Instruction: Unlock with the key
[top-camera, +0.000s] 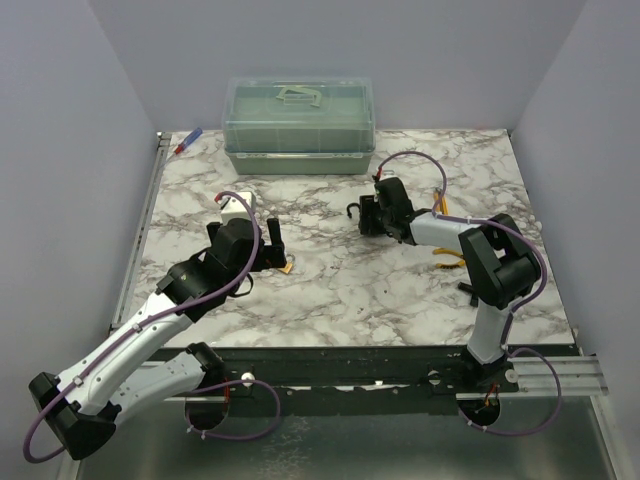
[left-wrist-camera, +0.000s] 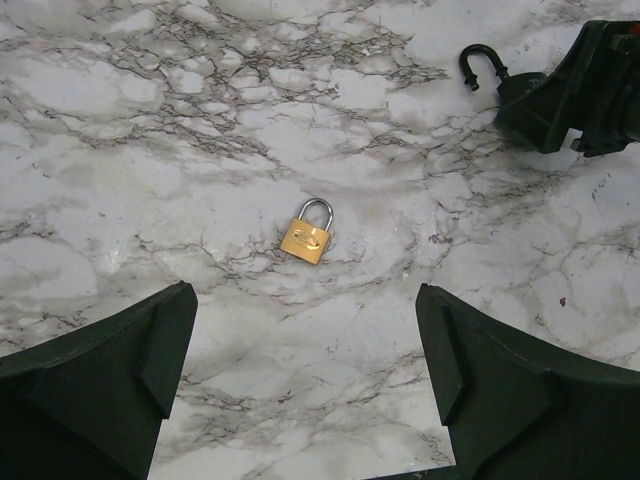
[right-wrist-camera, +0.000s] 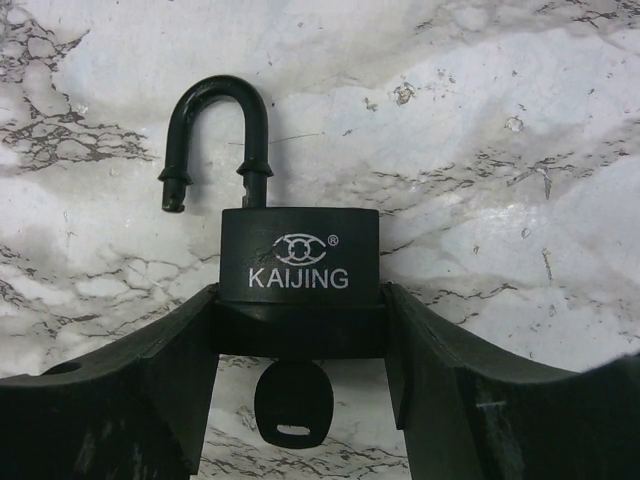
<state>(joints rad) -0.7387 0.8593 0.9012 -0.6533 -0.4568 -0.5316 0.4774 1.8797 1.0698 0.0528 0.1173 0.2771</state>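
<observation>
Well inside the table (top-camera: 350, 305) edges, right pincer (right-wrist-camera: 300, 325) grips the black padlock (right-wrist-camera: 298, 255), key (right-wrist-camera: 293, 402) inserted; left pincer (left-wrist-camera: 305, 300) gapes wide.

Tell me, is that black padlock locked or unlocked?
Unlocked. The black padlock has its shackle raised, with one end hanging free outside the body, and the key sits in the keyhole underneath.
</observation>
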